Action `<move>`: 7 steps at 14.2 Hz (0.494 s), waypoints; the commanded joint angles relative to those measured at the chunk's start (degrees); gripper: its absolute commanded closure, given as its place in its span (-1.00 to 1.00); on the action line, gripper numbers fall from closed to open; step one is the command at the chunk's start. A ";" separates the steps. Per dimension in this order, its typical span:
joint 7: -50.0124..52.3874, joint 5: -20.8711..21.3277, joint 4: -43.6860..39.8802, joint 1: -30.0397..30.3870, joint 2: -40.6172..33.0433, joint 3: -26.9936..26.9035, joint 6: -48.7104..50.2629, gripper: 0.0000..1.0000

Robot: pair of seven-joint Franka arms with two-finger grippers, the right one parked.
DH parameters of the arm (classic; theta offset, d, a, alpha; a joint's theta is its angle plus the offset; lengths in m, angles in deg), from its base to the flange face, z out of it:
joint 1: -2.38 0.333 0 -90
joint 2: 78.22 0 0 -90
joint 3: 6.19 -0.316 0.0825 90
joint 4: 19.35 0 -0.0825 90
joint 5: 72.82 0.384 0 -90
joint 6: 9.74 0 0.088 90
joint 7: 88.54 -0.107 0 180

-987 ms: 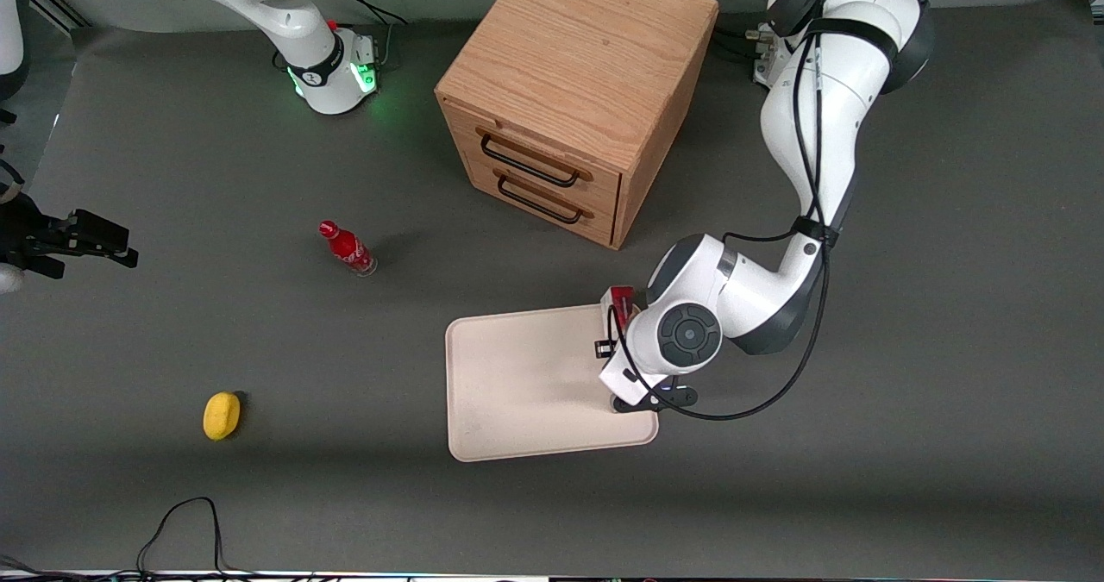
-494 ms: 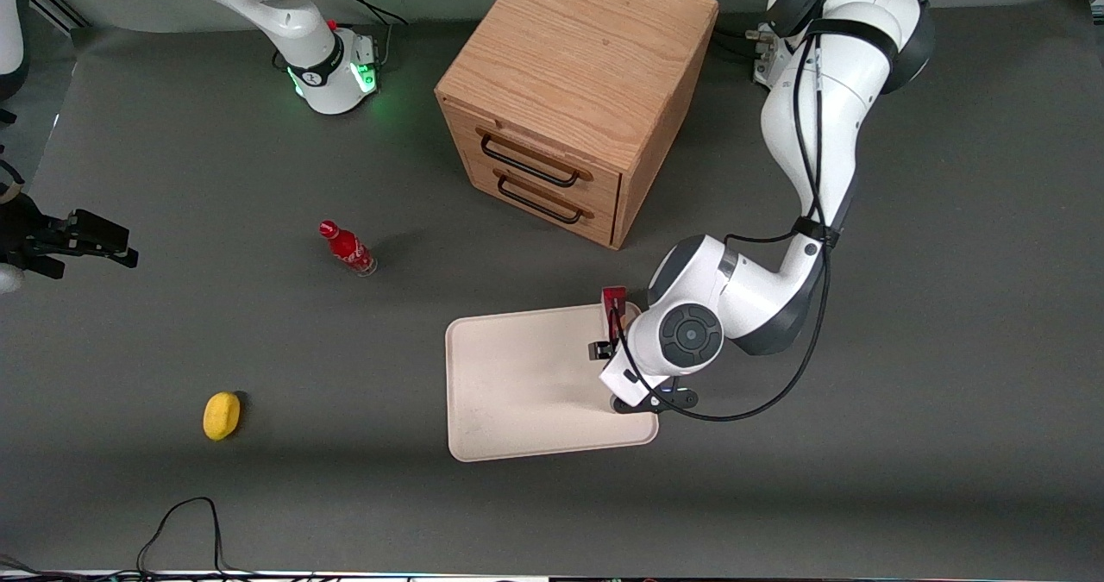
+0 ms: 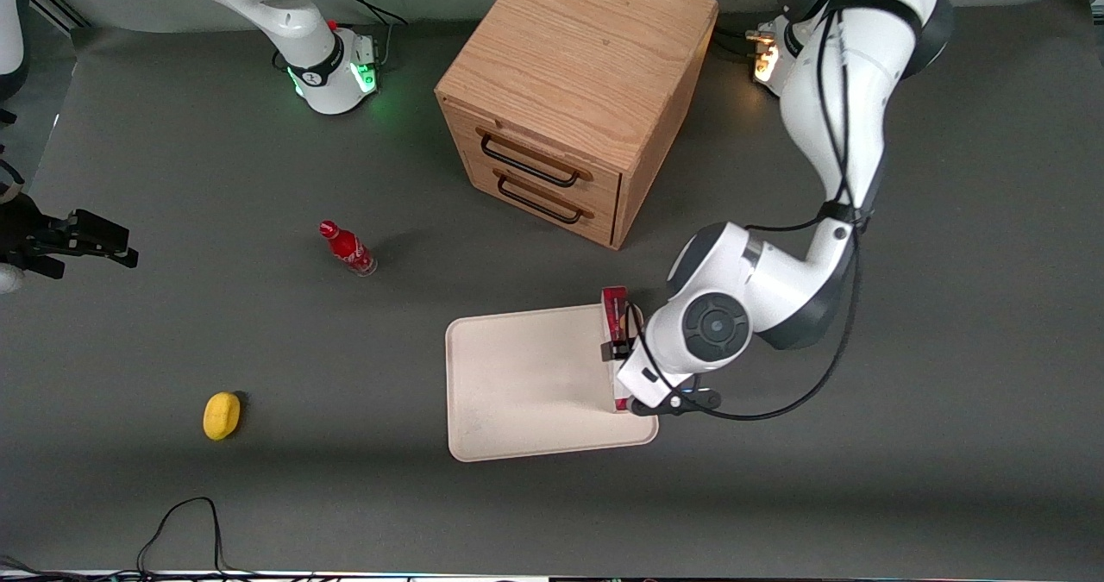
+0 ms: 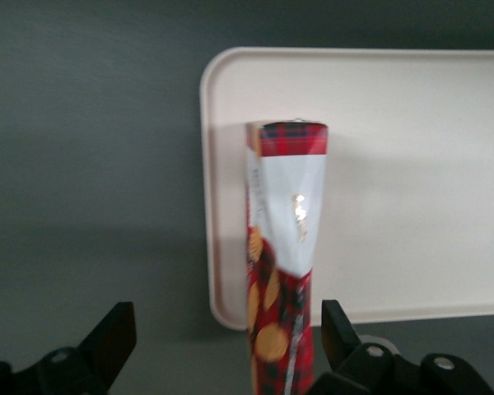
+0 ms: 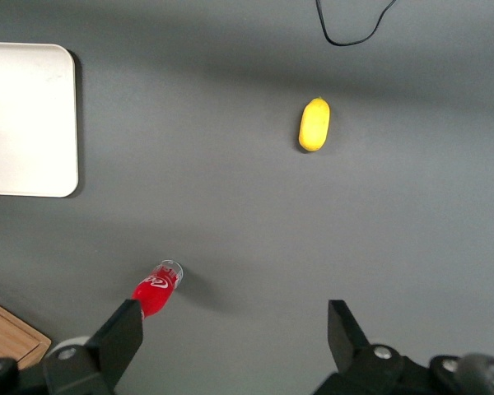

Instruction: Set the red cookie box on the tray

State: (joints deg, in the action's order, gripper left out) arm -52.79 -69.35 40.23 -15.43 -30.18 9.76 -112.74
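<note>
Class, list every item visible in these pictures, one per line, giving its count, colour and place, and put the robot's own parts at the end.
red cookie box: one, red with a white-grey face, standing on its narrow edge on the tray, along the rim nearest the working arm.
tray: one, pale cream-pink, on the table nearer the front camera than the cabinet.
cabinet: one, wooden with two black-handled drawers, both closed.
bottle: one, red, upright, toward the parked arm's end.
yellow object: one, nearer the front camera than the bottle.
table: one, dark grey.
grippers: two, black fingers, open, one with its fingers either side of the box without touching it.
</note>
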 commanded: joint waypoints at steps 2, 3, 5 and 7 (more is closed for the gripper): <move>-2.08 0.05 20.53 4.88 -19.52 -0.13 1.13 -1.00; -4.87 -0.04 23.96 6.63 -23.48 -0.13 2.53 -1.00; -8.66 -0.04 28.81 10.93 -29.64 -0.13 5.52 -1.00; -16.37 -0.04 34.25 15.59 -36.23 -0.22 6.76 -1.00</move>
State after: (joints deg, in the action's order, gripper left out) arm -62.42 -69.27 63.89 -4.39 -57.06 9.53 -105.50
